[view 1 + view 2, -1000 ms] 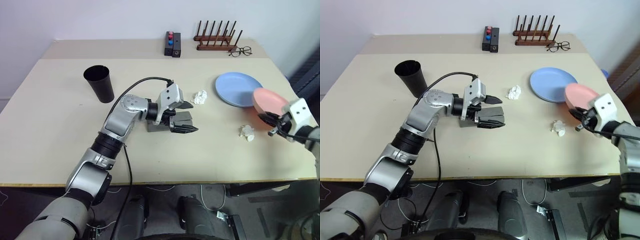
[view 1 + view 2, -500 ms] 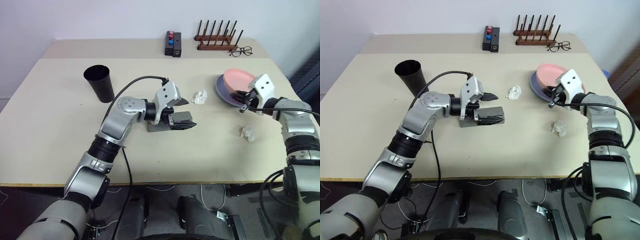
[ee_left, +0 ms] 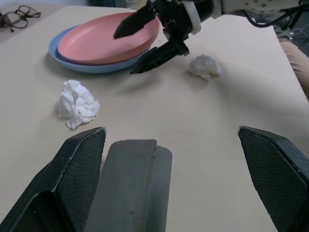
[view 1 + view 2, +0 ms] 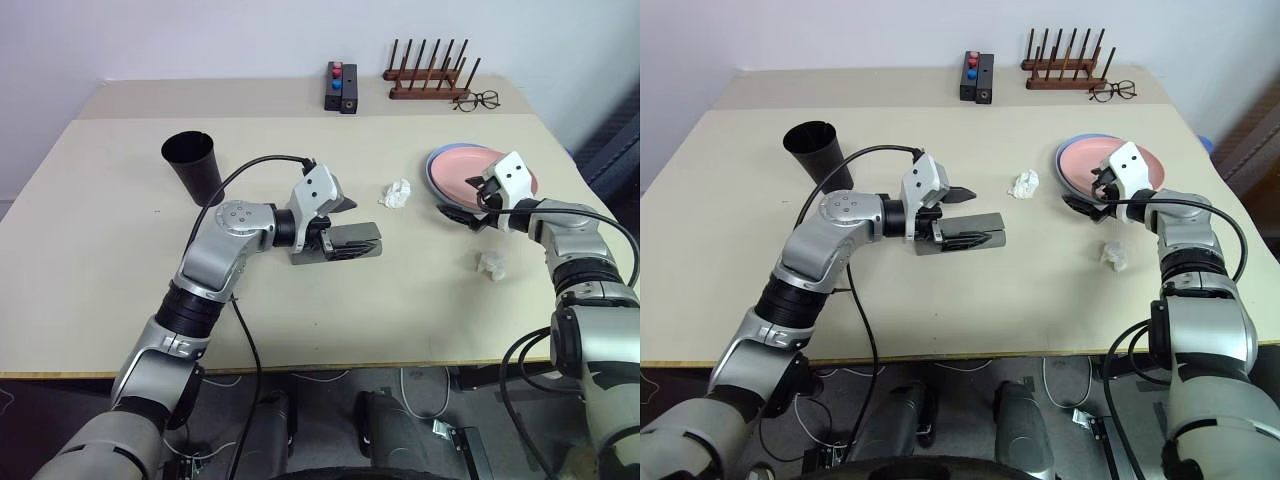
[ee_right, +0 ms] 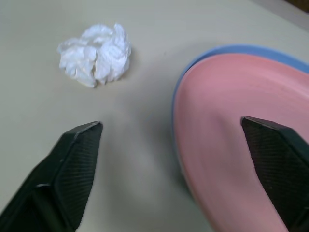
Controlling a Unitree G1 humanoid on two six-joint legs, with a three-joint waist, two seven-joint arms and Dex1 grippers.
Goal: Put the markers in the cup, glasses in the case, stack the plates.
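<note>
Now stacked, pink plate (image 4: 483,167) sits on blue plate (image 4: 440,177); right gripper (image 4: 472,198) spread beside them, left gripper (image 4: 352,222) spread over shut case (image 4: 335,243) nearby.

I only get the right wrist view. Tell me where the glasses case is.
Observer: The grey rectangular box-shaped case lies closed on the beige table, between the left gripper's open fingers.
Operator: Now locate the cup.
Observer: The tall black tapered plastic cup stands upright, far to the case's left.
Operator: Report anything at the back.
Observer: Thin-framed clear eyeglasses lie beside a brown wooden peg rack.
</note>
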